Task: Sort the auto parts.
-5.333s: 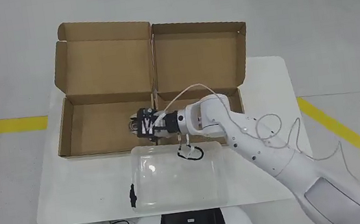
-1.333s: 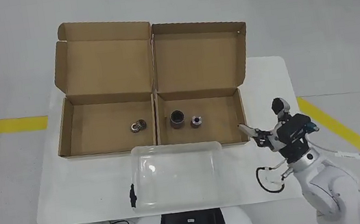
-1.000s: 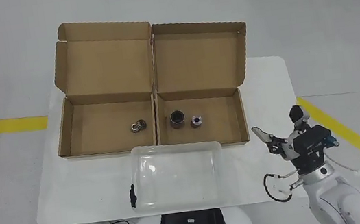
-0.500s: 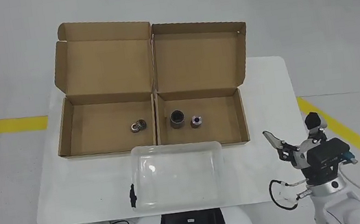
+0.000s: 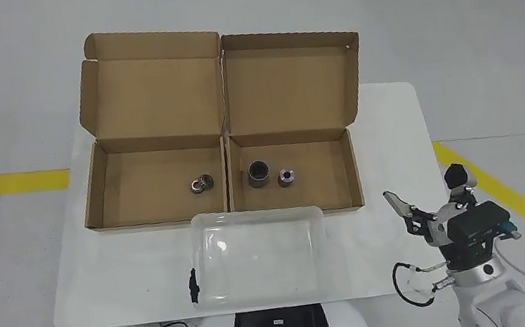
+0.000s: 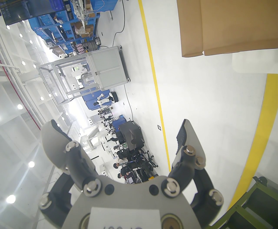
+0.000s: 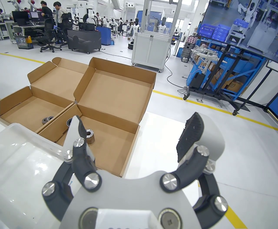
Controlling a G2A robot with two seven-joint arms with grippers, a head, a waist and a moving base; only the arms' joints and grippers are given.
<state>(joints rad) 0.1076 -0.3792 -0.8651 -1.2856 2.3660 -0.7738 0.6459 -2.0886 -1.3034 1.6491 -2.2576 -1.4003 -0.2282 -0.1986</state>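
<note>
Bearing (image 5: pixel 202 183) lies in left box (image 5: pixel 135 186); sleeve (image 5: pixel 260 172) and collar (image 5: pixel 288 176) in right box (image 5: pixel 329 169). Right end effector (image 5: pixel 425 189), near the tabletop (image 5: pixel 386 106) edge, is open and empty; left end effector (image 6: pixel 119 130) likewise.

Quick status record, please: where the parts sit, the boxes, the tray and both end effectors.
left box: lid open, one part inside
right box: lid open, a larger part and a smaller part inside, side by side
clear tray: on the table, in front of both boxes
right end effector: open, holding nothing, at the table's right edge
left end effector: open, holding nothing
</note>
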